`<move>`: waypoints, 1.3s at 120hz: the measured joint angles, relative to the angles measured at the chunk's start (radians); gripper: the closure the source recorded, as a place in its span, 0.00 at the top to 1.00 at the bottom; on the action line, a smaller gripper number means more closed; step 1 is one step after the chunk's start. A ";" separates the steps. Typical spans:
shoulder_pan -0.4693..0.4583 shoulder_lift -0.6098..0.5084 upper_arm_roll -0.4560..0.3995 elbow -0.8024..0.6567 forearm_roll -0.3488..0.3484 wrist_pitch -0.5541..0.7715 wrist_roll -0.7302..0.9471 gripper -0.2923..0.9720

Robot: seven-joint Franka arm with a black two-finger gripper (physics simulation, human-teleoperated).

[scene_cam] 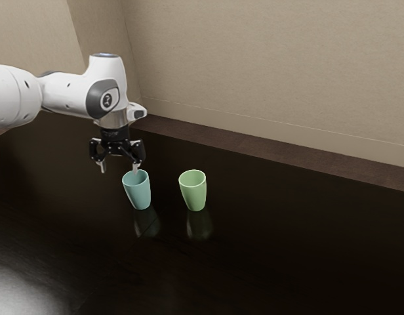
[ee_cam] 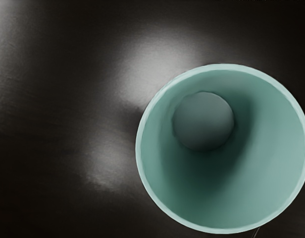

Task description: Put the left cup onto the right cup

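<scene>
Furthest to the exterior view's left, a white robot arm (scene_cam: 64, 92) with smooth, rounded segments and a grey joint cap reaches in over a dark surface (scene_cam: 287, 262). The surface is glossy and nearly black, and it mirrors what stands on it. At the arm's end a black hand points straight down. Its two fingers (scene_cam: 101, 165) are spread wide apart, pinching nothing. The finger nearer the exterior view's right has its pale tip at the rim of the teal cup (scene_cam: 138, 191), on the side toward the arm; whether it touches the rim I cannot tell. The other finger hangs in open air beside the cup, above the surface.

The teal cup stands upright on the surface. It is a smooth, matte tumbler with a thin rim, narrowing toward its base. Just to its right in the exterior view, close but apart, the green cup (scene_cam: 193, 190) stands upright too, pale green and the same tapered shape. Each has a faint reflection below it. Behind them a dark brown ledge (scene_cam: 307, 157) runs along the foot of a plain beige wall (scene_cam: 267, 59).

In the wrist view the teal cup (ee_cam: 231, 198) is seen from above, just under the hand: a round open mouth, a thin pale rim, a smooth inner wall and a flat, circular, greyish bottom. Around it the surface (ee_cam: 53, 124) shows soft patches of reflected light.
</scene>
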 joint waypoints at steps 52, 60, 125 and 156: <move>0.029 0.013 0.000 0.000 -0.021 0.012 -0.014 0.77; 0.032 0.016 0.000 0.000 -0.020 0.012 -0.015 0.77; 0.032 0.063 0.000 0.054 -0.022 0.029 -0.020 0.77; 0.034 0.085 0.000 0.058 -0.024 0.031 -0.022 0.77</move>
